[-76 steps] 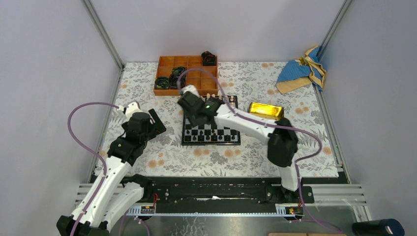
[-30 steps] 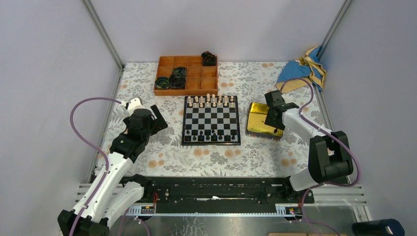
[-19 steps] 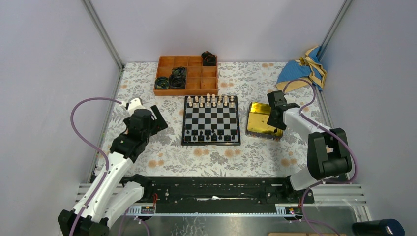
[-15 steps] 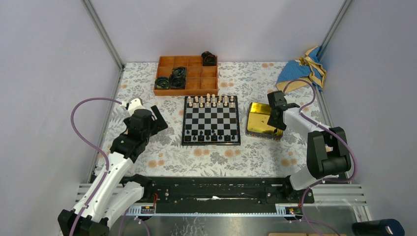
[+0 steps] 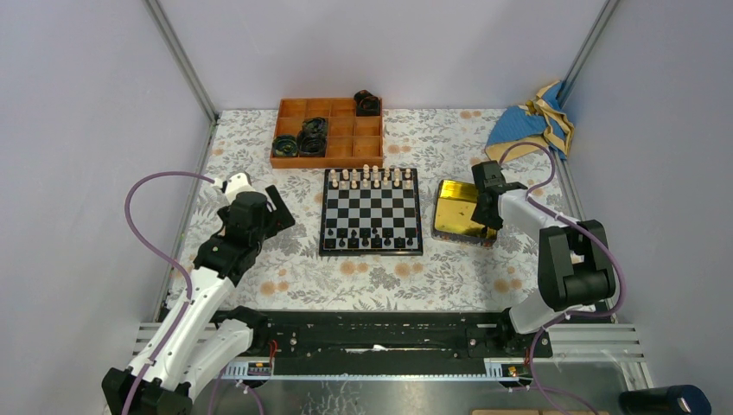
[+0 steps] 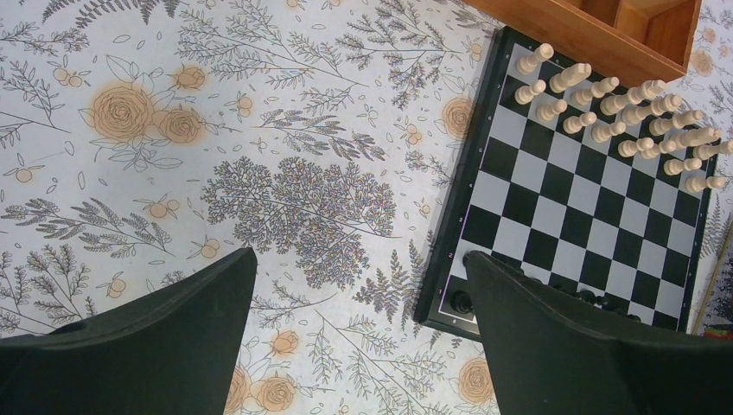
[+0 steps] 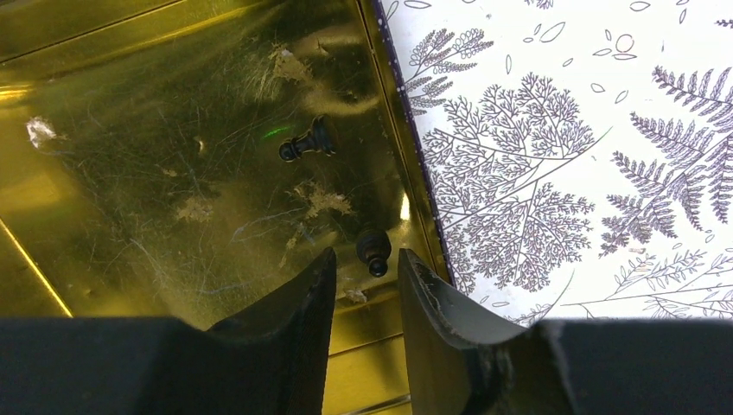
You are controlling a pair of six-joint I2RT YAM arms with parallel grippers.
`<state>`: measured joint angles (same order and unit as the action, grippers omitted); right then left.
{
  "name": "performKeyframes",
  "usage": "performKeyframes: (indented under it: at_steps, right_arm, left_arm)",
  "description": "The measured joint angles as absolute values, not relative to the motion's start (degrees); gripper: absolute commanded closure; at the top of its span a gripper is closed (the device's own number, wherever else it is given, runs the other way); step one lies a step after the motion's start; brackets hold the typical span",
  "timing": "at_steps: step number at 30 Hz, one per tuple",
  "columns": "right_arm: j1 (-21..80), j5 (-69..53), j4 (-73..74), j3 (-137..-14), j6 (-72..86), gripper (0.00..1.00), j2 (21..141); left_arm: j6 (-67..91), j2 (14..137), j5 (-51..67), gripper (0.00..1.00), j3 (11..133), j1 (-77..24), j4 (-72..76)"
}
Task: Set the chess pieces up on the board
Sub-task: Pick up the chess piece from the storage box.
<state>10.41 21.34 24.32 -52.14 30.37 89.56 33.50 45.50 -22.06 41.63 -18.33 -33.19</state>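
The board [image 5: 372, 210] of black and silvery checks lies mid-table; it also shows in the left wrist view [image 6: 596, 173]. Several black chess pieces [image 5: 370, 242] stand on its near rows, cream chessmen on the far rows. Two more black chess pieces lie in a gold tin [image 7: 173, 173]: one [image 7: 309, 143] further in, one [image 7: 373, 250] just ahead of my right gripper's fingertips. My right gripper [image 7: 366, 264] is open a little over the tin [image 5: 462, 223], its jaws either side of that piece and not touching it. My left gripper [image 6: 359, 268] is wide open and empty, left of the board.
An orange compartment tray [image 5: 328, 131] with black coiled rings stands behind the board. A blue and tan cloth [image 5: 529, 124] lies at the back right. The floral table cover [image 5: 259, 164] runs to metal frame posts at the sides.
My right arm swung from over the board to the gold tin at the right, and has crept slightly further over it. The left arm barely moved.
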Motion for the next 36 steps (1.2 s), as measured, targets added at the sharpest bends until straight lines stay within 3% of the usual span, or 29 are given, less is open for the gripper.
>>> performKeyframes:
  at_steps: [7,22,36]
  right_arm:
    - [10.0,21.21,23.33,-51.53,30.44,0.68,90.28]
    - [9.56,20.36,23.2,-51.46,30.55,1.0,90.65]
    - [9.56,18.44,24.93,-53.08,30.02,1.0,87.02]
  left_arm:
    - [33.5,45.89,-22.06,0.01,41.63,-18.33,-33.19]
    - [33.5,46.39,-22.06,0.01,41.63,-18.33,-33.19]
    - [33.5,46.09,-22.09,0.01,40.84,-18.33,-33.17]
